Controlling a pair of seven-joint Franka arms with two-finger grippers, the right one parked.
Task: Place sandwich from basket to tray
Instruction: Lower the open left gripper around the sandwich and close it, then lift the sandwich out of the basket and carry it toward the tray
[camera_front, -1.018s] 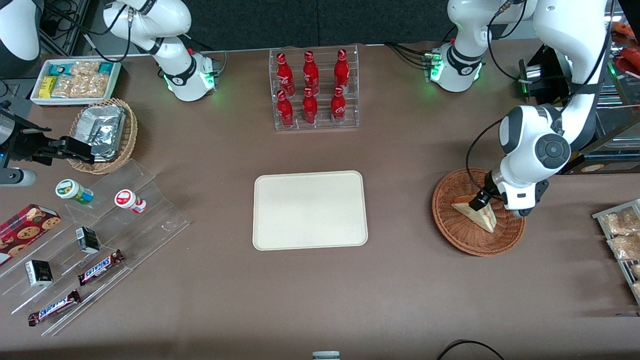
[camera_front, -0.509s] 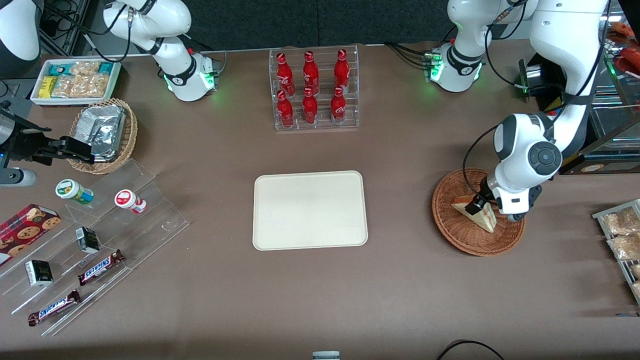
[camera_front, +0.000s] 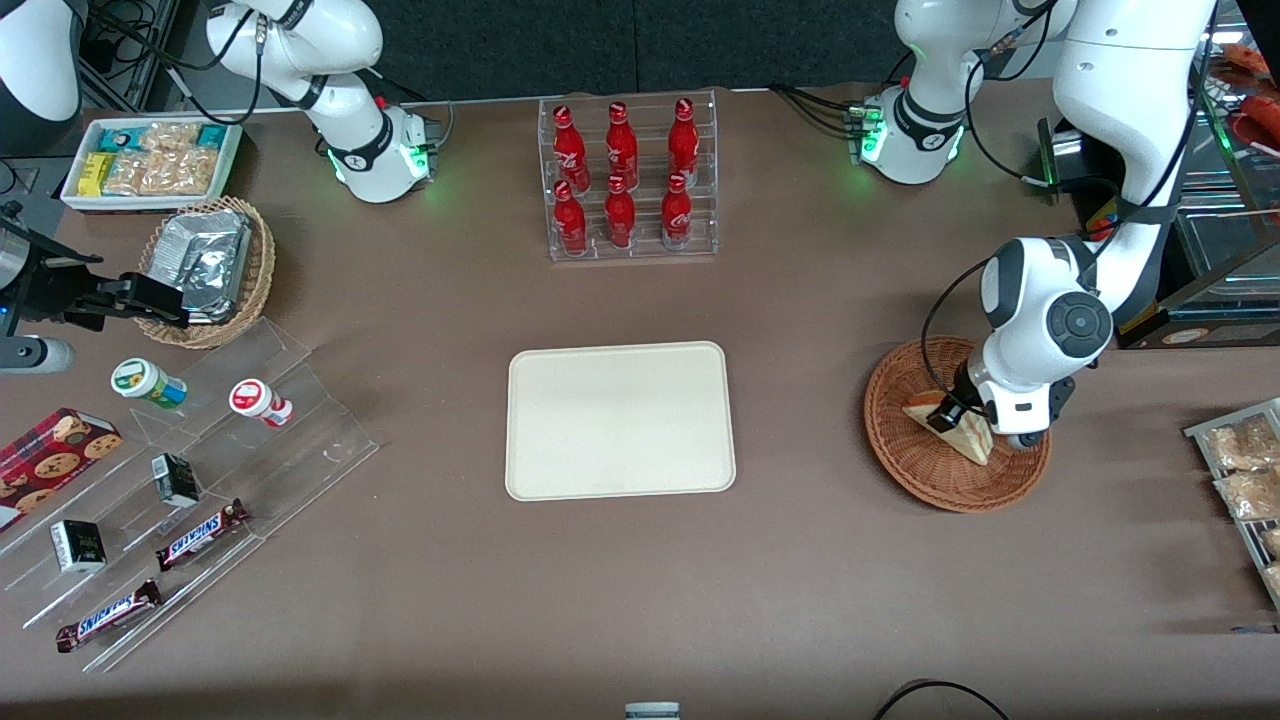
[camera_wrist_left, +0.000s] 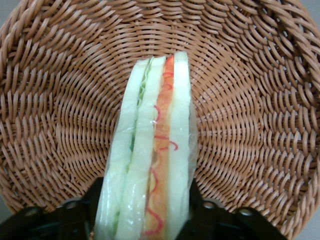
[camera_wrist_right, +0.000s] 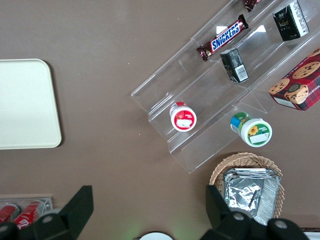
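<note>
The word SNICKERS can be read on two candy bars. In the front view, one Snickers bar (camera_front: 203, 534) lies on the clear plastic steps (camera_front: 200, 480) toward the parked arm's end of the table, and a second Snickers bar (camera_front: 108, 615) lies nearer the front camera, close to the table's edge. The right wrist view shows the name on a bar (camera_wrist_right: 222, 37) too. The writing on the red bottles (camera_front: 620, 175) is too small to read.

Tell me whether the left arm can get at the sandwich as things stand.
Probably yes: the gripper already straddles the sandwich inside the basket, a finger on each side, with nothing in between.
</note>
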